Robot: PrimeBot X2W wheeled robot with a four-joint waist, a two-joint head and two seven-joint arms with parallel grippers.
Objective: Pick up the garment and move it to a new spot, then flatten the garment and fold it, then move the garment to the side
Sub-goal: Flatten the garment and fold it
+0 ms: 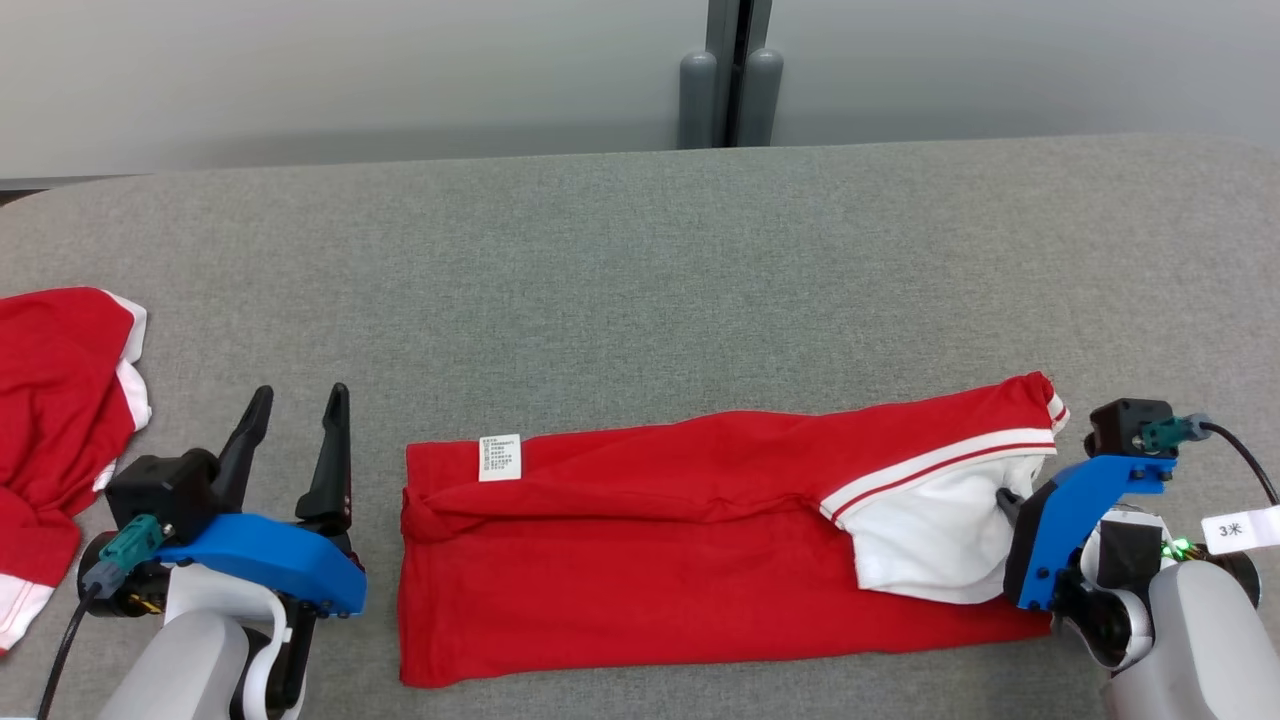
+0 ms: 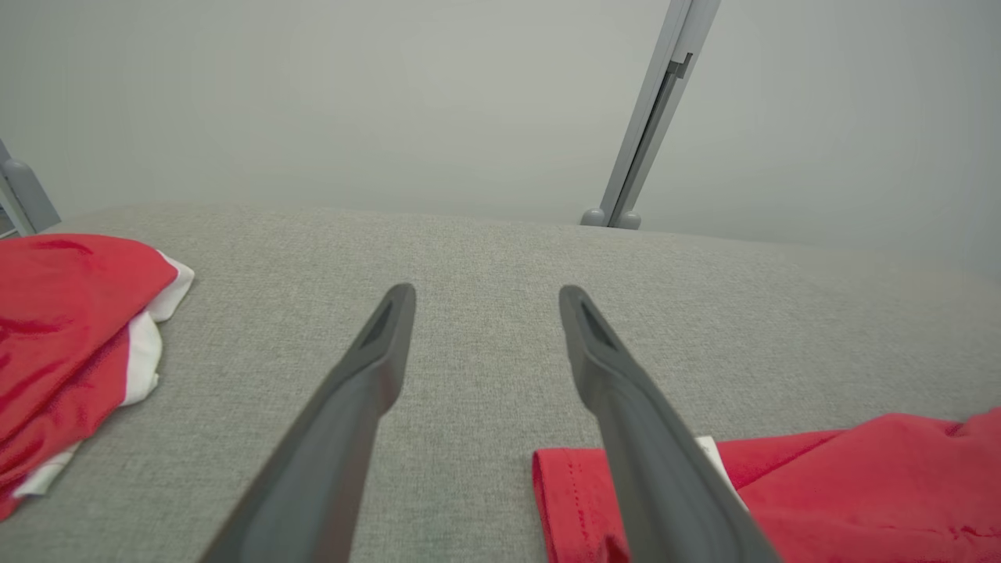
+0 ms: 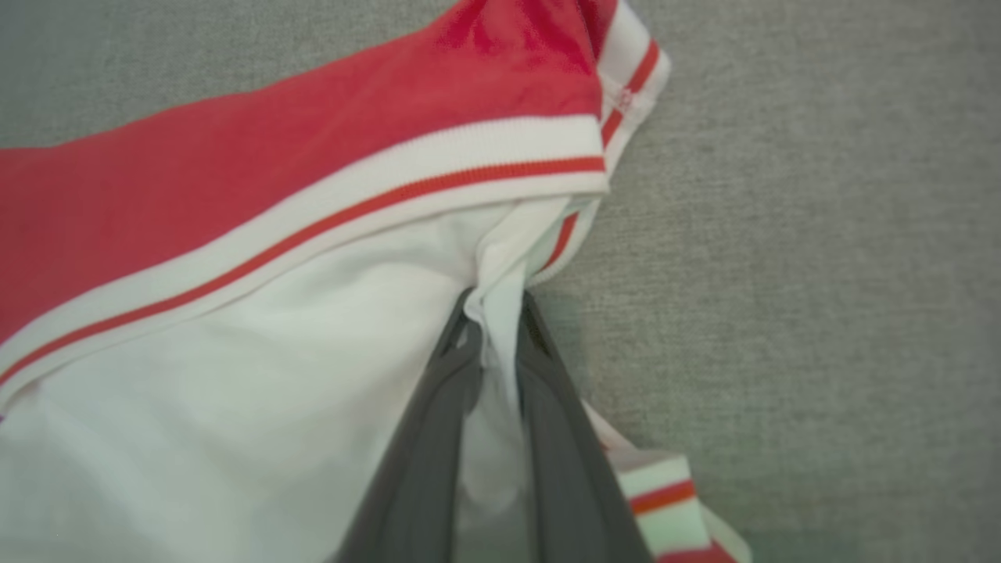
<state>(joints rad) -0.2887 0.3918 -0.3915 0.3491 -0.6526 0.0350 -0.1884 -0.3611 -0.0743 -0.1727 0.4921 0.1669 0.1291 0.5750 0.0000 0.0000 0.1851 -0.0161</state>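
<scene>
Right pincer (image 3: 493, 305), 4 o'clock, clenched on white cloth at the garment's (image 1: 650, 560) 3 o'clock end. Left pincer (image 1: 300, 392), 8 o'clock, released and empty. Garment lies long on the tabletop (image 1: 640, 260) at 6 o'clock. Judged mid-fold; the move aside is not yet done.

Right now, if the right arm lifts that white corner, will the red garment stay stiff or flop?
Probably floppy: the garment creases softly and bunches where the right jaws pinch its white panel. Likely light, being thin cloth. Its left end may drag over the grey surface.
</scene>
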